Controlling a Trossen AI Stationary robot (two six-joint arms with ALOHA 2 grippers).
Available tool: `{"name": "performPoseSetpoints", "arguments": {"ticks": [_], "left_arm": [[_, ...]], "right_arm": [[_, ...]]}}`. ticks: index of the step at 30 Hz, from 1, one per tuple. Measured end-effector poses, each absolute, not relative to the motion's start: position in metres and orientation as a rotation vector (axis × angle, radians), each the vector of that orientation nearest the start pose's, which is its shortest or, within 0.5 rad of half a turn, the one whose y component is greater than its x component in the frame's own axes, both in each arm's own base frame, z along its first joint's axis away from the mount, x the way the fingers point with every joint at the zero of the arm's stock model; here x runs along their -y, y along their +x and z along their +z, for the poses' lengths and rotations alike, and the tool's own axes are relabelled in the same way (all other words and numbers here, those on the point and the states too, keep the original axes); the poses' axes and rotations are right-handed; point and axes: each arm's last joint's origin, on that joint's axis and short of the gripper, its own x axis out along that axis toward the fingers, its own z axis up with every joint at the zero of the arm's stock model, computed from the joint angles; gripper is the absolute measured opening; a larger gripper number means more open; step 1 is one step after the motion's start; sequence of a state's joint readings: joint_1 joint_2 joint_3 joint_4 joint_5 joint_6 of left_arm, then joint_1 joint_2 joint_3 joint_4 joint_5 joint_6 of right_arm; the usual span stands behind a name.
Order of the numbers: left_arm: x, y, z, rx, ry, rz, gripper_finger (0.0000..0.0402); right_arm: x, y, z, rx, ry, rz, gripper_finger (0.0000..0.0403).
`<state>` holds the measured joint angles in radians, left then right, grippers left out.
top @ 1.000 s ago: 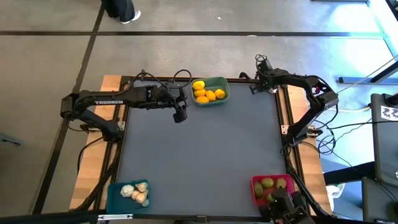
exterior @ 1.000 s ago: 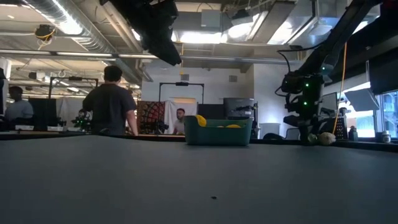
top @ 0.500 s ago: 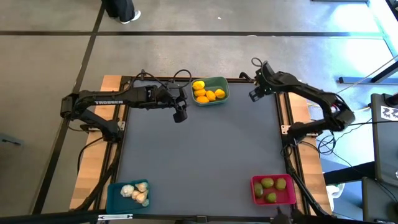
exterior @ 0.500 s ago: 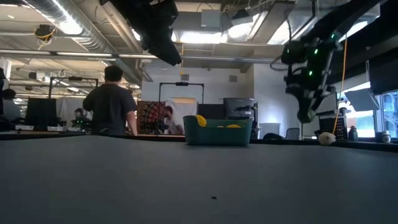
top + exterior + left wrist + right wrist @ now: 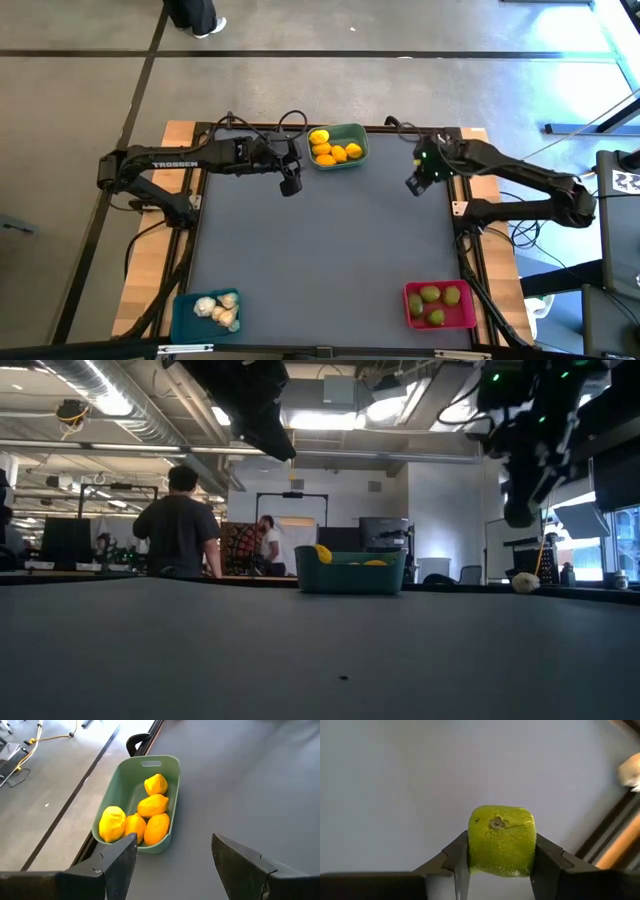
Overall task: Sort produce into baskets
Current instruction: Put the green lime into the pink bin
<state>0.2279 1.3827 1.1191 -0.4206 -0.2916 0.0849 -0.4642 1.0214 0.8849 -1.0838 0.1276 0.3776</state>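
The right gripper (image 5: 417, 186) has swung in from the surface's far right corner over the mat, fingers clamped on a lime (image 5: 501, 840); it belongs in the pink basket (image 5: 438, 305) at the near right corner. The left gripper (image 5: 290, 187) hangs open beside the green basket (image 5: 338, 146).

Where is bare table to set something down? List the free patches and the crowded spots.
Free: the dark mat from the green basket down to the blue basket and pink basket. Crowded: the far edge, where the left gripper hangs open beside the lemons and the right gripper holds a lime.
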Motion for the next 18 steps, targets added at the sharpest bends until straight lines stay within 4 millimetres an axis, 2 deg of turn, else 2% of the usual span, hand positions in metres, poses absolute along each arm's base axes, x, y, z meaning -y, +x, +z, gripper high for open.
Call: {"name": "performPoseSetpoints", "arguments": {"ticks": [12,18], "left_arm": [[-0.075,0.286,0.296,-0.726,0.099,0.469,0.0251],[-0.075,0.286,0.296,-0.725,0.098,0.47,0.0251]], "right_arm": [[0.004,0.157,0.268,-1.163,0.588,-0.435,0.0147],[-0.032,0.159,0.268,-1.17,0.631,-0.347,0.0147]]}}
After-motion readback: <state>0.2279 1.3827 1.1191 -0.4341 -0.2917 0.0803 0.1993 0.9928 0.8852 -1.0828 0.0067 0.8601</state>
